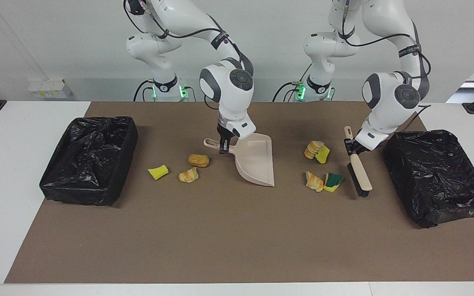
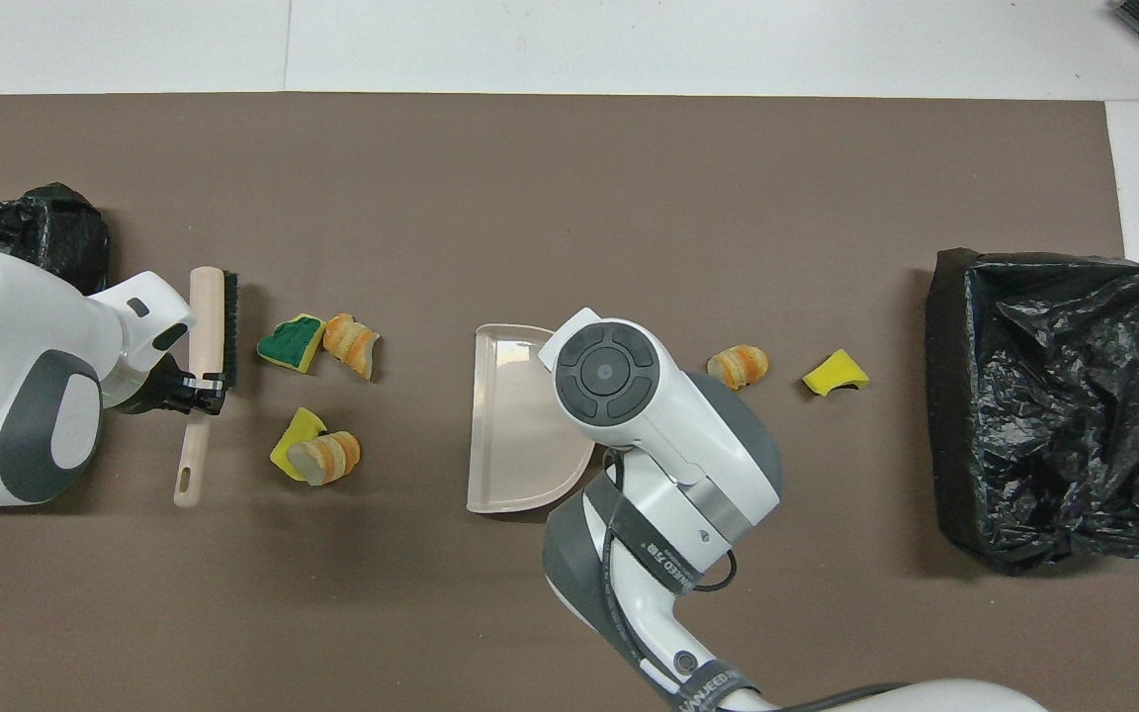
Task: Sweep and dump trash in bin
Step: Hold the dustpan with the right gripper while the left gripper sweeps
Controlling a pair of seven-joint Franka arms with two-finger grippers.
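Observation:
My right gripper (image 1: 223,147) is shut on the handle of the beige dustpan (image 1: 256,164), whose mouth points toward the left arm's side; in the overhead view the dustpan (image 2: 515,425) shows but the arm hides the gripper. My left gripper (image 1: 354,149) (image 2: 202,386) is shut on the handle of the beige brush (image 1: 360,172) (image 2: 206,326). The bristles are low by the mat, beside a green-yellow sponge (image 1: 333,182) and a croissant piece (image 1: 314,181). A bread chunk (image 1: 313,149) and a yellow sponge (image 1: 324,154) lie nearer the robots. A yellow sponge (image 1: 158,172), a croissant piece (image 1: 188,175) and a bread roll (image 1: 198,160) lie beside the dustpan toward the right arm's end.
A black-lined bin (image 1: 91,160) (image 2: 1054,405) stands at the right arm's end of the brown mat (image 1: 228,238). A second black-bagged bin (image 1: 438,176) (image 2: 26,232) stands at the left arm's end, close to the left arm.

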